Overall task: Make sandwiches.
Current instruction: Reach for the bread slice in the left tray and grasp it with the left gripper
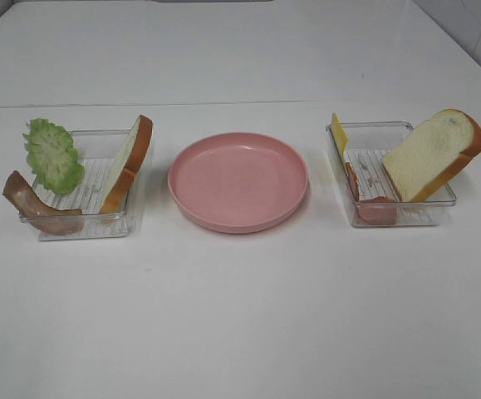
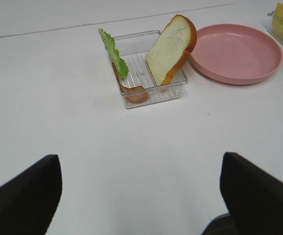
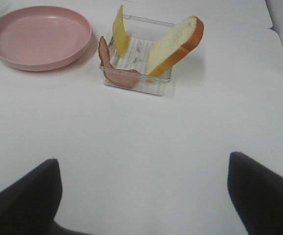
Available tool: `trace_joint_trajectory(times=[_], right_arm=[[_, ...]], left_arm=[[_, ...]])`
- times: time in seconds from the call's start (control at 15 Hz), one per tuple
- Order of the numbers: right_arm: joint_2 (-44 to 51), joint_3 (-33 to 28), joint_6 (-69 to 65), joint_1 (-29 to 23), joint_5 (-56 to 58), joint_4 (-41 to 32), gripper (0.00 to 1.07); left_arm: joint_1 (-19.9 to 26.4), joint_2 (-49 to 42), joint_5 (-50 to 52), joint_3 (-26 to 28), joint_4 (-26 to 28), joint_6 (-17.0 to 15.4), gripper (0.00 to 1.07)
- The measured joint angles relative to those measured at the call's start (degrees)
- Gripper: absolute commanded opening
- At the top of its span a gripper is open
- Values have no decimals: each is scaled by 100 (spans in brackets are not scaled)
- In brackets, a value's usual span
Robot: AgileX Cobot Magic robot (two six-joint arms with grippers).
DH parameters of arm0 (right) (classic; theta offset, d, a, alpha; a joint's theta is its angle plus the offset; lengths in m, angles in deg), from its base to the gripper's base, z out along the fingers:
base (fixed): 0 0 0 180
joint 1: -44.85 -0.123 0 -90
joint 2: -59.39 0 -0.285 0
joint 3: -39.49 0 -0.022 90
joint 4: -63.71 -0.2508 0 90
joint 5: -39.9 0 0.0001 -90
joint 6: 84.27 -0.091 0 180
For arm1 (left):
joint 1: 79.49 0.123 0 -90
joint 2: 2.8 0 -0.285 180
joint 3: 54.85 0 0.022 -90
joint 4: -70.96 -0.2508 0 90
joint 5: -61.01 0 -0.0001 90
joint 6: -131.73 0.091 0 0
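The sandwich parts lie apart in two clear trays. In the left tray [image 1: 82, 226] a bread slice [image 1: 128, 165] leans on edge, with ruffled green lettuce [image 1: 53, 155] and a brown bacon strip [image 1: 36, 206] beside it. The right tray [image 1: 390, 127] holds a second bread slice [image 1: 431, 154], yellow cheese [image 1: 338, 133] and reddish ham [image 1: 373, 208]. My left gripper [image 2: 139, 156] is open and well short of its tray, as is my right gripper [image 3: 143, 157]. Nothing sits between either pair of fingers. Neither arm shows in the exterior high view.
A pink round plate [image 1: 238, 180] sits between the two trays with nothing on it. Bare white tabletop runs from the trays to the front edge. A seam crosses the table behind the trays.
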Motion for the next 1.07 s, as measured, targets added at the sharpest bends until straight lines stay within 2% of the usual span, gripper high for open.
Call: trace_joint_trajectory(times=[0.47, 0.73, 0.8, 0.87, 1.07], right_arm=[[0, 0, 0, 0, 0, 0, 82], [0, 0, 0, 0, 0, 0, 82], [0, 0, 0, 0, 0, 0, 82], [0, 0, 0, 0, 0, 0, 82], [0, 0, 0, 0, 0, 0, 82]], left_arm=[[0, 0, 29, 6, 0, 0, 82], [0, 716, 940, 390, 0, 6, 82], [0, 1077, 1243, 487, 0, 11, 82], [0, 2074, 1587, 796, 6, 86, 82], [0, 3535, 1639, 1444, 57, 264, 82]])
